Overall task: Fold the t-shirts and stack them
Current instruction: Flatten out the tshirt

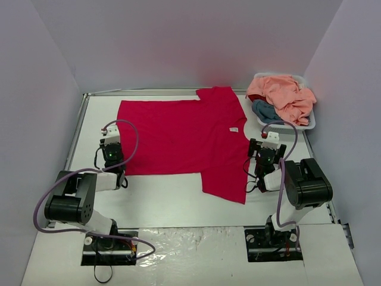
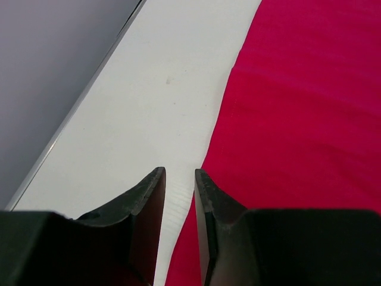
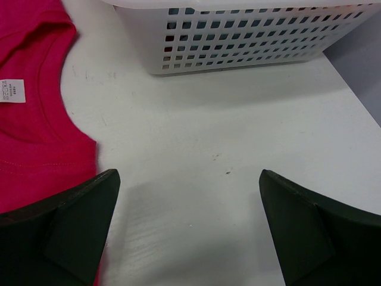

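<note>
Left wrist view: left gripper (image 2: 179, 173) jaws narrowly parted at the red t-shirt (image 2: 297, 119) hem near the table (image 2: 149, 89) left edge, gripping nothing. The right gripper (image 3: 189, 176) is wide open and empty. A shallow pinch here could slip off the cloth.

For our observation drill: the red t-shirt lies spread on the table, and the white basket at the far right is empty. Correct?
No: the top external view shows the white basket holding a peach-pink shirt and a teal-blue one. The rest stands.

Tee (image 1: 178, 140) L of basket (image 1: 303, 126) (tees (image 1: 286, 95) inside).
</note>
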`<state>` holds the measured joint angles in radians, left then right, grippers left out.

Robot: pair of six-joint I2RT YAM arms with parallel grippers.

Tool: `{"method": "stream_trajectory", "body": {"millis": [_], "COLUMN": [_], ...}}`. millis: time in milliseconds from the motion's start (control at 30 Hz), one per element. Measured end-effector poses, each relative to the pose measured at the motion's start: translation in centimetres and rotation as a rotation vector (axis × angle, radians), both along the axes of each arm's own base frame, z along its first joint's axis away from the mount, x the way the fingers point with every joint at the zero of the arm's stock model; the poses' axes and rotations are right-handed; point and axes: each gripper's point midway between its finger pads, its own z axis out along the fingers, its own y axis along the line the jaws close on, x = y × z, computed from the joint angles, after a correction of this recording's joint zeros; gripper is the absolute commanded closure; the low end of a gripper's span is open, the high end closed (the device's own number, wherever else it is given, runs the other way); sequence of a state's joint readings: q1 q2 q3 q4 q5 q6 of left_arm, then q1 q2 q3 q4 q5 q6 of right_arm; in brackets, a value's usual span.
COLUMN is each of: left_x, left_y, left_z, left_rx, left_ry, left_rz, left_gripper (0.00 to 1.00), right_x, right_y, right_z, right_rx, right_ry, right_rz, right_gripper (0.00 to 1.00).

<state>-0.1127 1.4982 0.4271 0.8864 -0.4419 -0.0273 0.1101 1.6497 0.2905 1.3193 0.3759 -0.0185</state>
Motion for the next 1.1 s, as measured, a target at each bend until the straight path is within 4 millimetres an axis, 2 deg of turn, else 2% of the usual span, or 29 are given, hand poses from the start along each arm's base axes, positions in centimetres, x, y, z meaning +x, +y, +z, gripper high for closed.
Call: {"method": "stream_trajectory", "body": {"millis": [100, 200, 233, 267, 367, 633, 1100], "left_x": [0.0, -0.6, -0.9, -1.3, -1.7, -0.7, -0.7], "left_y": [-0.3, -0.5, -0.6, -0.6, -0.6, -0.5, -0.4], "left_z": [0.1, -0.6, -1.1, -1.6, -2.1, -0.7, -0.7], "left_rx": [-0.008, -0.003, 0.0, 0.004, 0.005, 0.006, 0.007], "left_ry": [-0.026, -0.041, -0.035, -0.021, -0.017, -0.057, -0.057], "left_rz": [-0.022, -0.038, -0.043, -0.048, -0.052, -0.032, -0.027], "left_gripper": [0.72, 0.56, 0.44, 0.06, 0.06, 0.06, 0.06], "right_x": [0.0, 0.0, 0.0, 0.0, 0.0, 0.0, 0.0], "right_y": [0.0, 0.0, 0.0, 0.0, 0.0, 0.0, 0.0], "right_z": [0.0, 0.0, 0.0, 0.0, 0.0, 0.0, 0.0], "right_rx": [0.0, 0.0, 0.0, 0.0, 0.0, 0.0, 0.0], "right_ry": [0.0, 0.0, 0.0, 0.0, -0.001, -0.001, -0.001], "right_rz": [0.0, 0.0, 0.0, 0.0, 0.0, 0.001, 0.001], "right_gripper": [0.0, 0.0, 0.0, 0.0, 0.0, 0.0, 0.0]}}
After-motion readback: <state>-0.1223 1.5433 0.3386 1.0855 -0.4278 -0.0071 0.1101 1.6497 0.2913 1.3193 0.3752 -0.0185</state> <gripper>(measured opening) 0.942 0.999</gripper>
